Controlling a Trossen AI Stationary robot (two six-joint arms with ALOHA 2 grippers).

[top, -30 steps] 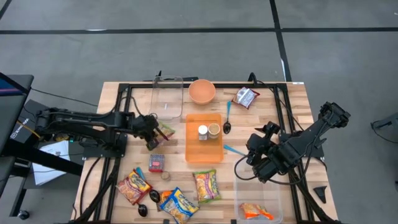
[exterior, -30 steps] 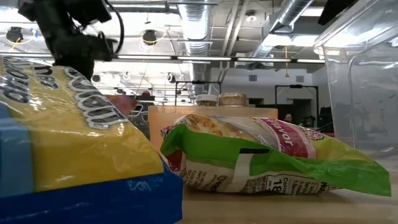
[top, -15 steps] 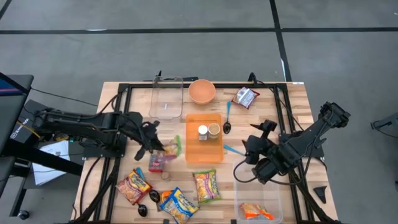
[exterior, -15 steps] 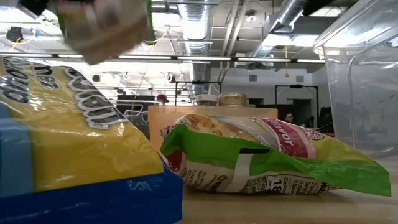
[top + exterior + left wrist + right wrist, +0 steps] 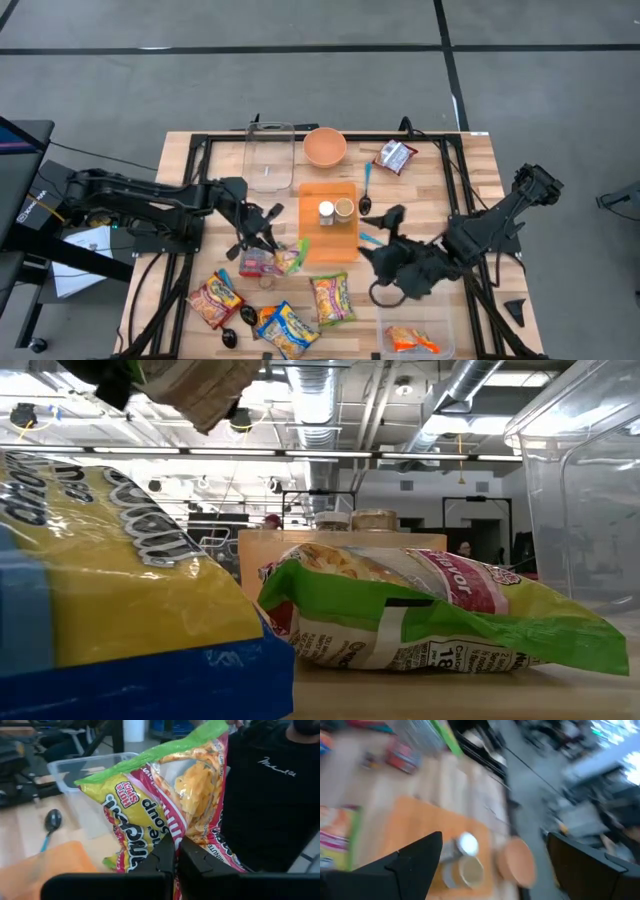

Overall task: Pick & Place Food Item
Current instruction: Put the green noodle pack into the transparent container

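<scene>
Green-edged soup packet (image 5: 170, 800) hangs pinched in left gripper (image 5: 176, 851)

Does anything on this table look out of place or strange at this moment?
Nothing looks spilled or broken. The left claw holds a soup packet off the table; other packets lie loosely near the front edge.

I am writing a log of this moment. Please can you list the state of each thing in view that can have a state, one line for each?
Left pincer: shut on the green-edged noodle soup packet.
Green-edged noodle soup packet: sealed, held off the table.
Right pincer: above the table near the orange tray.
Clear plastic container: upright, lid off.
Orange bowl: upright, empty.
Two small jars: upright on the tray.
</scene>
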